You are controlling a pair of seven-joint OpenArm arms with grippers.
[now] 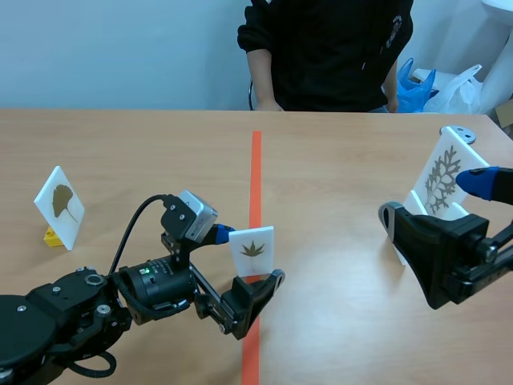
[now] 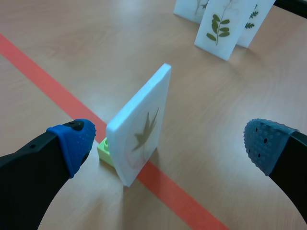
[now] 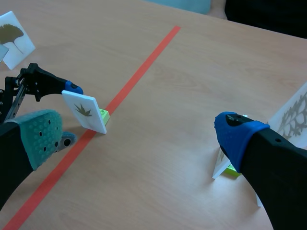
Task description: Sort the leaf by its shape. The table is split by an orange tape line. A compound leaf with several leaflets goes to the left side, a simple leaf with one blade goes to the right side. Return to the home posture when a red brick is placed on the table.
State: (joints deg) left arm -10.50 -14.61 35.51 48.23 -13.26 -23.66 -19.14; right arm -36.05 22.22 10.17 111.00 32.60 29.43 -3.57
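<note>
Looked matt wood-grain across the worktop (image 1: 337,265), smooth white plastic on the leaf card (image 2: 139,129), lime plastic on its brick (image 2: 104,149).

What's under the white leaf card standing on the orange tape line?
A small green brick shows at the foot of the leaf card, resting on the tape line. The card covers most of the brick.

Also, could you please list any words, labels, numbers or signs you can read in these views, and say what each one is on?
No text can be read in any view.
The leaf cards, such as the card on the tape line and the ginkgo card, carry only leaf pictures.
A faint pale mark on the person's black top is too small and blurred to read.
</note>
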